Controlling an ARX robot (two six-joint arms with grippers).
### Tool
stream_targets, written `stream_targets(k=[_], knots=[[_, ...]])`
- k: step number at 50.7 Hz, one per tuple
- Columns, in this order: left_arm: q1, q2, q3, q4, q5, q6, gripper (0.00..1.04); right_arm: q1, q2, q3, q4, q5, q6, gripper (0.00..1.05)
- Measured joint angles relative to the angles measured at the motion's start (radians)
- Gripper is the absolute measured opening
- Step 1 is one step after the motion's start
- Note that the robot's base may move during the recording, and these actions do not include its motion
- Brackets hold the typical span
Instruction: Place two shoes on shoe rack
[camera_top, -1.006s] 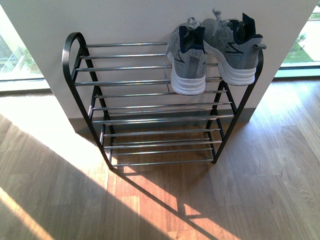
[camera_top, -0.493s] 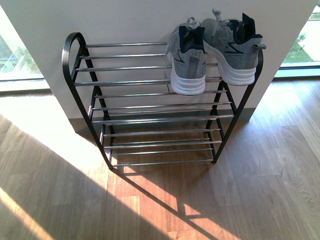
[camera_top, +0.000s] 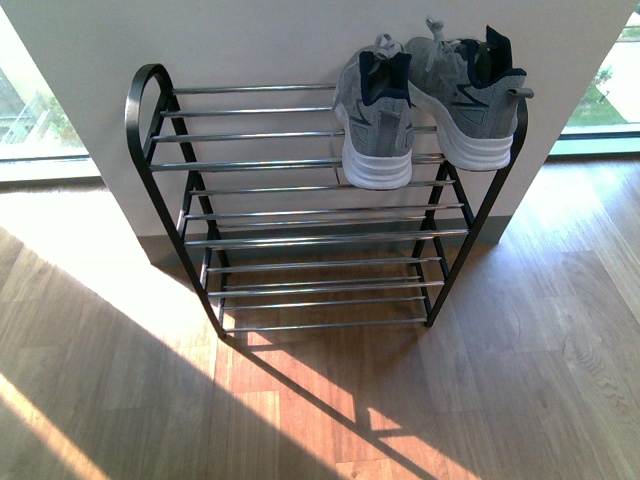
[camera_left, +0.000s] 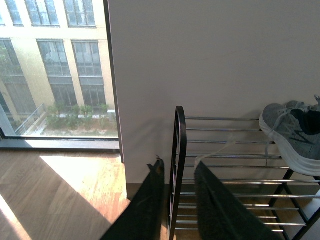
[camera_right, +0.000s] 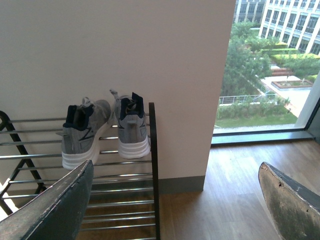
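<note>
Two grey knit sneakers with white soles stand side by side, heels toward me, on the right end of the shoe rack's top tier: the left one and the right one. The shoe rack has a black side frame and chrome rods and stands against a white wall. The sneakers also show in the right wrist view, and one shows in the left wrist view. Neither gripper shows in the front view. My left gripper is slightly open and empty, near the rack's left frame. My right gripper is wide open and empty, off the rack's right end. No pale blue slides are in view.
The rack's lower tiers hold nothing. Wooden floor with sun patches lies in front. Windows flank the wall at left and right.
</note>
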Motion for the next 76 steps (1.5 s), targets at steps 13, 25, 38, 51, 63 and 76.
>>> stream_targets(k=[13,25,38,51,63,76], knots=[[0.000,0.000,0.000,0.000,-0.002,0.000,0.76,0.000,0.000,0.000,0.000,-0.003,0.000,0.96],[0.000,-0.001,0.000,0.000,0.000,0.002,0.95,0.000,0.000,0.000,-0.001,-0.002,0.000,0.96],[0.000,-0.001,0.000,0.000,0.001,0.003,0.95,0.000,0.000,0.000,-0.001,0.003,0.000,0.96],[0.000,-0.001,0.000,0.000,0.000,0.003,0.95,0.000,-0.001,0.000,-0.001,0.000,0.000,0.96],[0.000,-0.001,0.000,0.000,0.001,0.003,0.95,0.001,-0.001,0.000,-0.001,0.001,0.000,0.96],[0.000,-0.001,0.000,0.000,0.000,0.003,0.95,0.001,-0.001,0.000,-0.001,0.000,0.000,0.96]])
